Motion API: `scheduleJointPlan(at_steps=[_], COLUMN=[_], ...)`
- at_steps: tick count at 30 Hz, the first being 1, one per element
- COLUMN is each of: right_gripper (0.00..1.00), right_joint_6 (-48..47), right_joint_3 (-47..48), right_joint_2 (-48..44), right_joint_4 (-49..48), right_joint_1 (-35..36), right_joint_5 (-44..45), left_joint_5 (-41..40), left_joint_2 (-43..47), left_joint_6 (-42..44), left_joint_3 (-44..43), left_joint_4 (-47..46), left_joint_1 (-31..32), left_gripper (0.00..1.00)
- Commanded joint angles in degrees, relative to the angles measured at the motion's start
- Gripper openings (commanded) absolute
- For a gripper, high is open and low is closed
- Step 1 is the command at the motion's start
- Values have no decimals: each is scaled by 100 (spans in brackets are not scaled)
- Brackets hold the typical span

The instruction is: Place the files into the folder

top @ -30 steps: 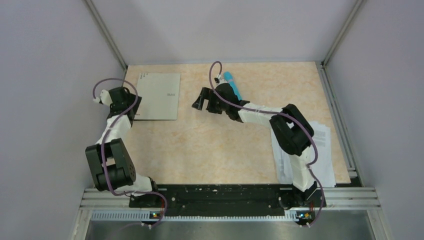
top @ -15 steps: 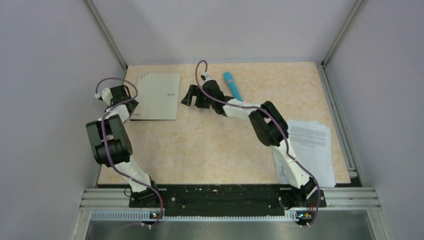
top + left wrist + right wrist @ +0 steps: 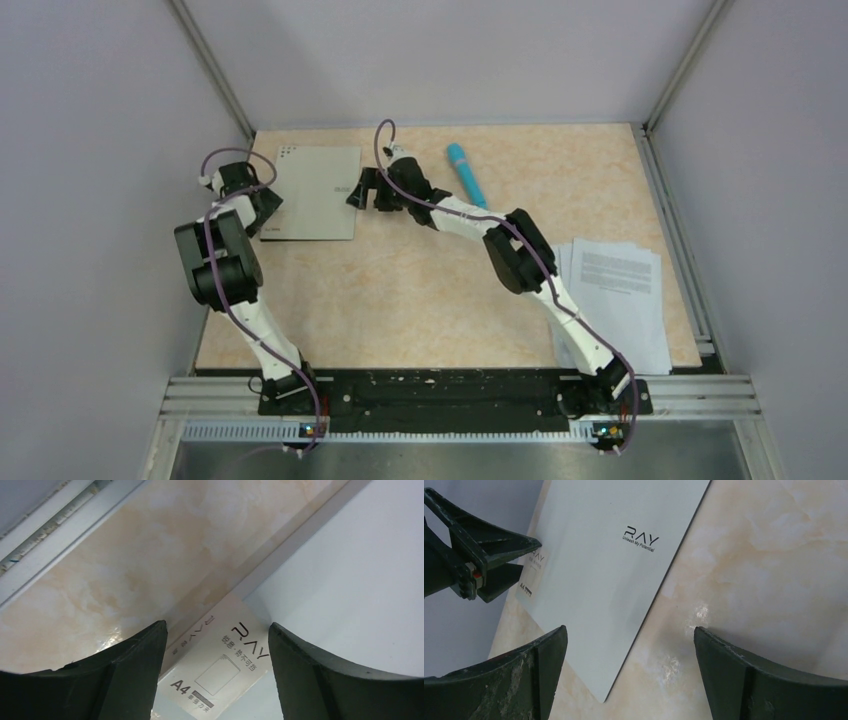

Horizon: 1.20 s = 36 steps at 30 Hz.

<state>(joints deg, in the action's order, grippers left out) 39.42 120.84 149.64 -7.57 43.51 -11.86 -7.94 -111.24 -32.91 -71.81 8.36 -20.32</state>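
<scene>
The folder (image 3: 318,192) lies shut and flat at the table's far left, grey-beige cover up. My left gripper (image 3: 266,204) is at its left edge, open; in the left wrist view the folder's printed corner (image 3: 225,665) shows between the spread fingers (image 3: 135,665). My right gripper (image 3: 358,192) hovers open at the folder's right edge; in the right wrist view the folder's near corner (image 3: 609,570) sits between the jaws, and the left gripper (image 3: 526,555) shows beyond. The files (image 3: 620,290), white printed sheets, lie at the table's right, away from both grippers.
A blue pen-like stick (image 3: 464,170) lies at the back, right of the right gripper. Grey walls and metal rails (image 3: 680,250) close the table in on the left, back and right. The arm bases stand on a black bar (image 3: 450,390) at the near edge.
My right arm has swung left from beside the blue stick to the folder's right edge. The left arm has come down at the folder's left edge, its jaws now wider apart.
</scene>
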Motion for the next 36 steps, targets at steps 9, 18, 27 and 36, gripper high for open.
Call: scheduleJointPlan(at_steps=[9, 18, 27, 36], right_gripper=[96, 96, 94, 92], right_joint_6=[-84, -187, -319, -297], right_joint_3=[495, -400, -1637, -4015], right_joint_2=[336, -135, -1040, -2663], right_joint_4=[384, 492, 674, 385], right_joint_1=[66, 70, 79, 118], right_joint_5=[-92, 119, 502, 403], left_joint_5=[1038, 1113, 1165, 925], left_joint_2=[105, 470, 706, 1731], left_joint_6=[-369, -539, -743, -1135], left_joint_3=[82, 550, 854, 1937], left_joint_4=[620, 966, 1190, 1457], left_joint_1=[137, 744, 1412, 2488], left_gripper=[74, 63, 49, 45])
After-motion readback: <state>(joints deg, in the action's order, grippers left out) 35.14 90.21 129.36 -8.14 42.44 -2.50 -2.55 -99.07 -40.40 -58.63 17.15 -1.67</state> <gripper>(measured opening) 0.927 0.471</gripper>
